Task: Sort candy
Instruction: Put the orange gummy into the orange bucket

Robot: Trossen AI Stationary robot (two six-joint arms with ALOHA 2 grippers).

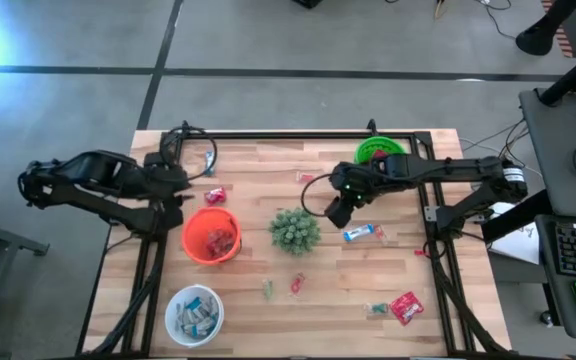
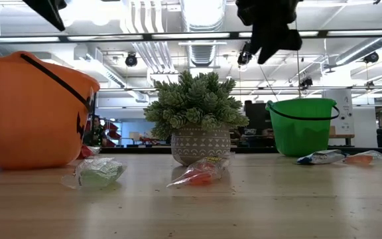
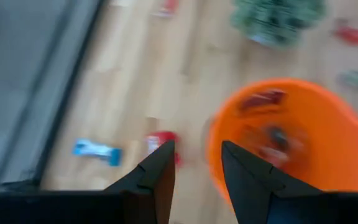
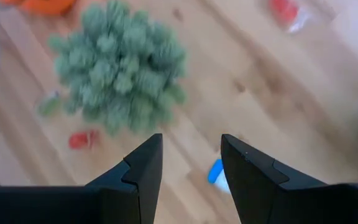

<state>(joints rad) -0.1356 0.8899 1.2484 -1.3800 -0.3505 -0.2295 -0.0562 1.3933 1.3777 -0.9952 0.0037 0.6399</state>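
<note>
Candy lies scattered on the wooden table [image 1: 258, 165]: a blue-and-white bar [image 1: 363, 233], a red packet [image 1: 405, 307], a red piece [image 1: 214, 195], and small green [image 1: 267, 290] and red [image 1: 297, 283] pieces. The orange bowl [image 1: 211, 235] holds red candy [image 3: 263, 99], and the white bowl [image 1: 194, 313] holds several bars. A green bowl [image 1: 380, 150] stands at the far edge. My left gripper [image 1: 180, 205] [image 3: 197, 146] hangs open just left of the orange bowl. My right gripper [image 1: 338, 208] [image 4: 191, 138] hangs open above the table between the plant and the blue-and-white bar [image 4: 216, 171]. Neither holds anything.
A spiky green plant in a patterned pot [image 1: 294, 230] [image 2: 194, 113] stands mid-table between the bowls. A black cable loop [image 1: 193, 150] on my left arm hangs over the far left corner. Black frame rails run along the table's far, left and right edges.
</note>
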